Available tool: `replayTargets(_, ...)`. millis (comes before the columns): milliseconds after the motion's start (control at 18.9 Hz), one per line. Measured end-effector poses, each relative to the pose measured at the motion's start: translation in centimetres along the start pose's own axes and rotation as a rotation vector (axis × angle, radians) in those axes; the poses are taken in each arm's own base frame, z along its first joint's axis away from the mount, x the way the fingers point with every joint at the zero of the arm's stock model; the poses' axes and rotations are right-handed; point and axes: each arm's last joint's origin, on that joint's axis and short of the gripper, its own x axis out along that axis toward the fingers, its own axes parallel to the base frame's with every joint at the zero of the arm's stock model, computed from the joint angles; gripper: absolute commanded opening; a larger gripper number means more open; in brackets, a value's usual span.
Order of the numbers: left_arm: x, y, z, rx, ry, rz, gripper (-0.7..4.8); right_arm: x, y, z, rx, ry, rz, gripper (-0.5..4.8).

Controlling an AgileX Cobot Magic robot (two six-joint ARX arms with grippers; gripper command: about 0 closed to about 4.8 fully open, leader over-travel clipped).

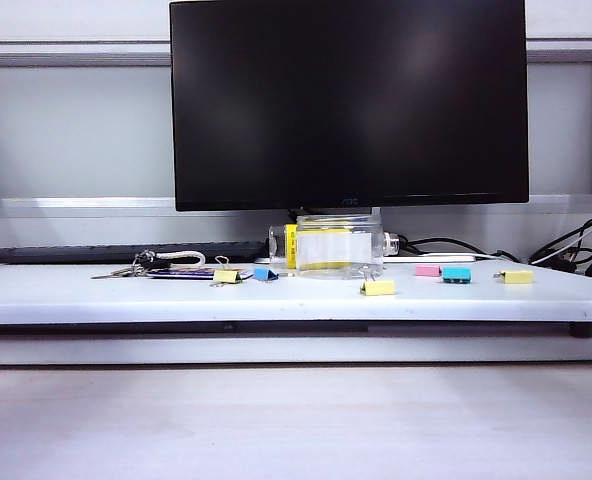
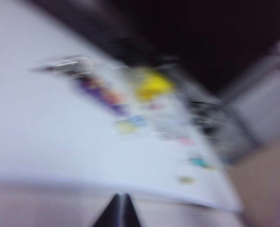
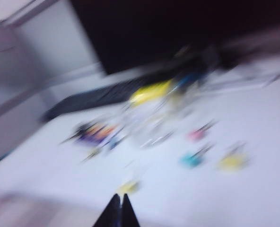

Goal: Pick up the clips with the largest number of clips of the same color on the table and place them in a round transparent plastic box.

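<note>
Three pale-yellow binder clips lie on the wide white surface [image 1: 96, 295], under a large black monitor [image 1: 348, 100] that fills the back of the exterior view. In front of the monitor's foot stands the short round transparent plastic box [image 1: 338, 245] with its yellow-and-white label. To its left lies a bunch of keys on a purple tag [image 1: 166, 268]. One yellow clip [image 1: 227, 276] rests just beside a blue clip [image 1: 266, 274] left of the box; a second yellow clip [image 1: 379, 288] lies nearer the front edge, below the box; the third yellow clip [image 1: 517, 276] sits far right, with a teal-blue clip [image 1: 456, 274] and a pink clip [image 1: 428, 270] between it and the box. All clips lie outside the box.

Neither arm shows in the exterior view. Each wrist view is heavily smeared. The left end effector [image 2: 119, 213] and the right end effector [image 3: 119, 213] show as dark tips pressed together, gripping nothing, both short of the surface's front edge and touching nothing.
</note>
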Motion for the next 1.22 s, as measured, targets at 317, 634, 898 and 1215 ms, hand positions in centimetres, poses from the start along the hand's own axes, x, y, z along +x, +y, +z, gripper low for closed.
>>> replayTargets(317, -0.6, -2.8, 2.2, 0.128, -0.075, -0.202, 2.26, 0.1, 0.7, 3.2, 0.061, 0.096, -0.230, 0.35)
replayTargets(634, -1.7, -5.4, 4.0, 0.238, -0.053, -0.173, 3.06, 4.5, 0.7, 7.0, 0.136, 0.326, -0.226, 0.59)
replayTargets(898, -1.5, -5.7, 4.1, 0.144, 0.122, -0.161, 3.05, 9.4, 1.8, 6.7, 0.157, 0.475, 0.001, 0.59)
replayTargets(1215, -0.8, -6.0, 4.7, 0.204, 0.253, -0.169, 3.05, 15.4, 4.1, 2.7, 0.142, 0.683, 0.134, 0.64)
